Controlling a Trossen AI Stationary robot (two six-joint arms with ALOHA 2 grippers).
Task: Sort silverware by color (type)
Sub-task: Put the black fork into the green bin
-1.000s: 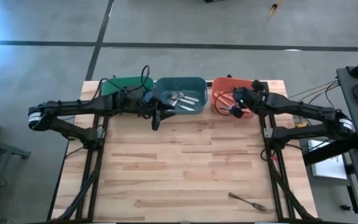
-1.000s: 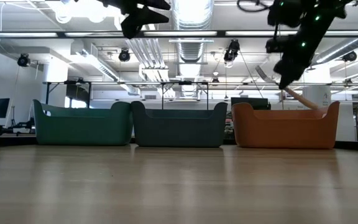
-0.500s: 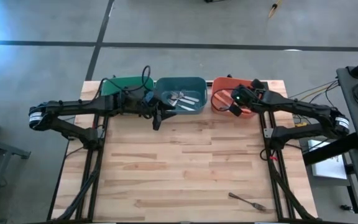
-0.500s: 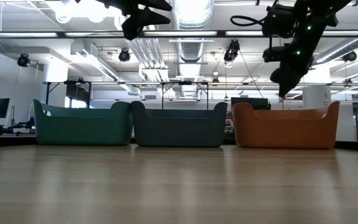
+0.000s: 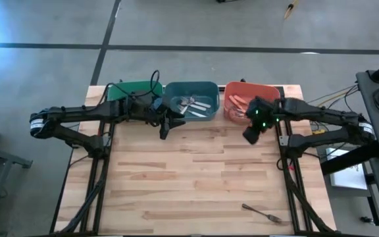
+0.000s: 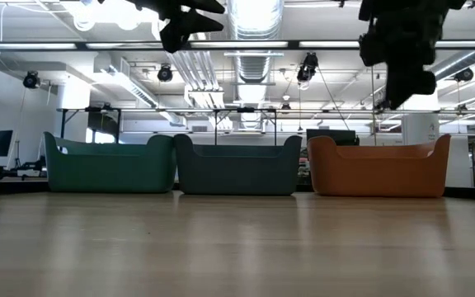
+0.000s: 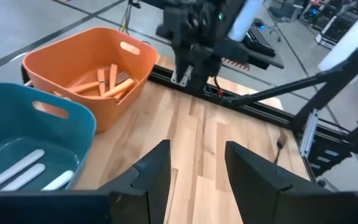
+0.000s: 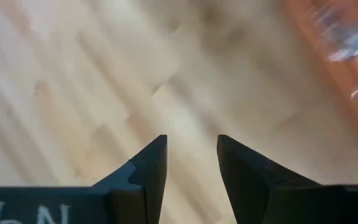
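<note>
Once the orange-handled piece had dropped from view, I found it among the others in the orange bin [image 5: 242, 105], where a second earlier it had hung tilted from the right gripper [image 5: 250, 133]. That gripper had swung out over bare table [image 5: 196, 171], jaws apart and empty. One fork [image 5: 262, 213] lay alone near the front edge, dark and slender, well apart from the bins. The left gripper [image 5: 164, 129] hovered beside the blue bin [image 5: 209, 89], jaws apart. I judged the fork the last item outstanding.

A light wooden table [image 5: 189, 178] carries three tubs in a row along its far edge: a green tub [image 5: 134, 91] on the left, a blue tub [image 5: 206, 89] in the middle, an orange tub [image 5: 242, 89] on the right. Grey floor [image 5: 189, 26] lies beyond.
</note>
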